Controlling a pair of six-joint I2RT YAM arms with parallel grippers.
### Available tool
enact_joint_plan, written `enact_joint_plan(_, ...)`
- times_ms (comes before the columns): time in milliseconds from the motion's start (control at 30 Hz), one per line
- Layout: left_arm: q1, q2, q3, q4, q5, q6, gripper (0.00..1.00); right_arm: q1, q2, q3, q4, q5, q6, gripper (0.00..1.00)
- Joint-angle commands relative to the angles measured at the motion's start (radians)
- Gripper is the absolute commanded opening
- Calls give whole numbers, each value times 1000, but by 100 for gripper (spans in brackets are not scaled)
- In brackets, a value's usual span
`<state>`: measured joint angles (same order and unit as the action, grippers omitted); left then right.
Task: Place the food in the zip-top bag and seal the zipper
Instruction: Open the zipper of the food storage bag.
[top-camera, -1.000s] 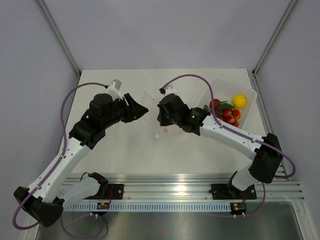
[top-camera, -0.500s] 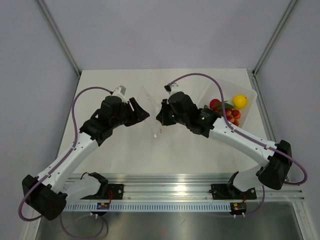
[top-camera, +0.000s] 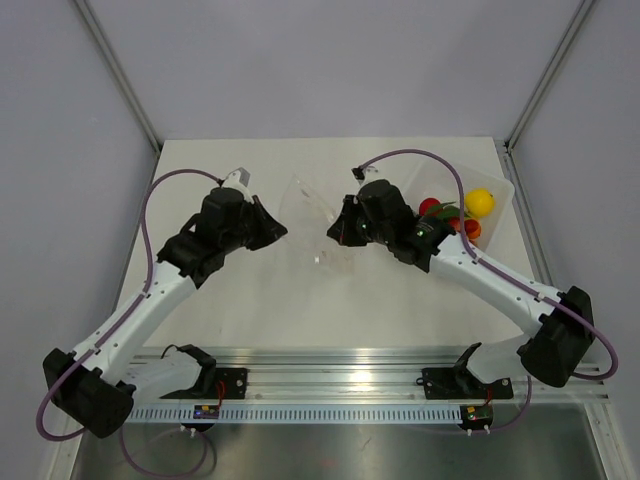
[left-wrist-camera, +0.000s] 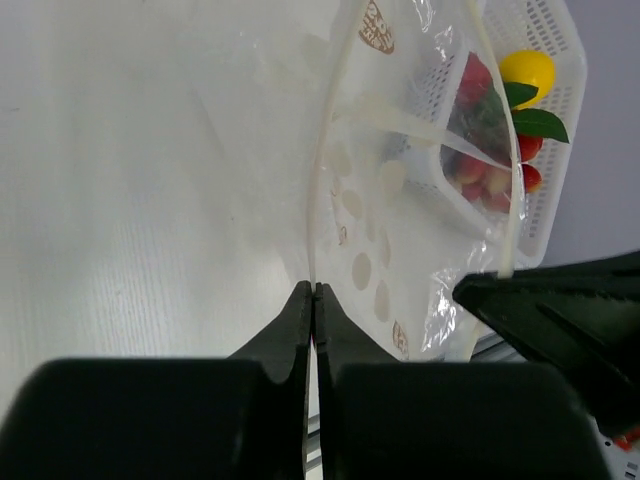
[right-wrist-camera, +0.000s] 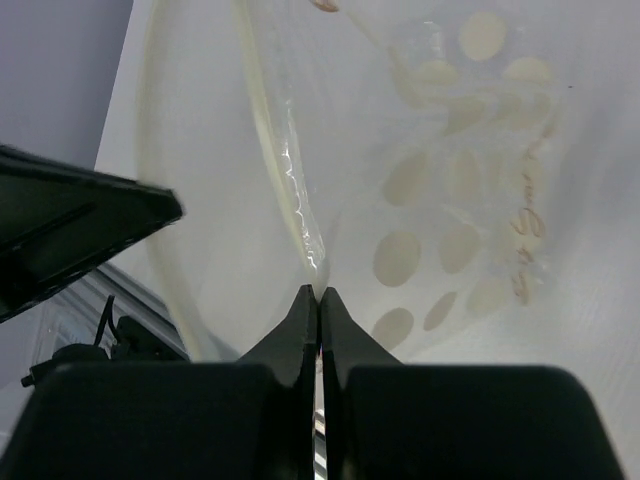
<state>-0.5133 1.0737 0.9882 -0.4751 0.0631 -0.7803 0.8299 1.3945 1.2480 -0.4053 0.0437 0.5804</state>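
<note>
The zip-top bag (top-camera: 312, 222), clear with cream dots, hangs between my two grippers over the table middle. My left gripper (top-camera: 284, 232) is shut on one side of the mouth, pinching the pale zipper (left-wrist-camera: 322, 180) at its tips (left-wrist-camera: 314, 290). My right gripper (top-camera: 333, 232) is shut on the other zipper side (right-wrist-camera: 285, 180) at its tips (right-wrist-camera: 318, 293). The mouth gapes open between them. The food (top-camera: 455, 222), red pieces, green leaves and a yellow lemon (top-camera: 480, 202), lies in the tub; the bag holds none that I can see.
The rigid white perforated tub (top-camera: 500, 190) stands at the back right, behind my right arm, and shows through the bag in the left wrist view (left-wrist-camera: 548, 160). The metal rail (top-camera: 350, 385) runs along the near edge.
The two grippers have moved apart, the left to the left and the right to the right, and the bag's mouth has been pulled wider open.
</note>
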Motion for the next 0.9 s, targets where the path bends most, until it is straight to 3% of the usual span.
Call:
enact_joint_plan(0,4,-3,144,-66,-87,68,0,-86,-40,-60,74,-114,67,0)
enact_joint_plan(200,4,54,380,-235,-118,156,0,-130,-55,-105,160,-238,127,0)
enact_joint_plan(467,-16,216,408,-281,-69,188,0,-130,6,-114,155,-254,171,0)
enact_joint_plan(667,-60,293,369,-251,-75,182,0,-135,-8,-127,62,-180,119,15)
enact_joint_plan(867,-65,338,354,-194,-82,179,0,-156,-149,-116,-84,33,12,57)
